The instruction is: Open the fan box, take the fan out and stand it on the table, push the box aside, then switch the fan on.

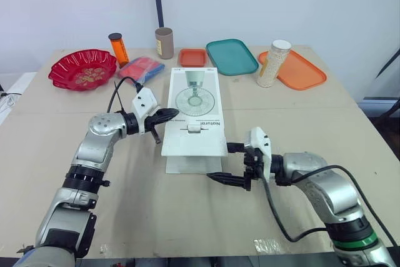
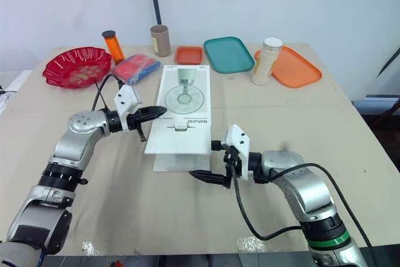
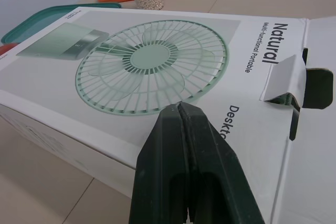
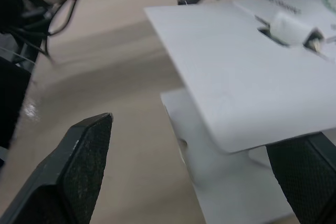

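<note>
1. Here, the right gripper (image 1: pixel 220 162) is held spread around the raised flap (image 1: pixel 194 143) at the fan box's (image 1: pixel 194 101) six o'clock end, likely for lifting
2. The left gripper (image 1: pixel 172 114), pressed together, is braced at its nine o'clock edge
3. The box is laid at the middle of the table (image 1: pixel 300 123)

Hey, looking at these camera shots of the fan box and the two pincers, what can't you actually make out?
The fan: eye views, concealed inside the fan box, its flap covering the opening.
Printed word starting "Deskto": left wrist view, cut off by the shut left pincer.
One finger of the open right pincer: right wrist view, partly under the flap.
Label on the orange bottle: eye views, too small.
</note>
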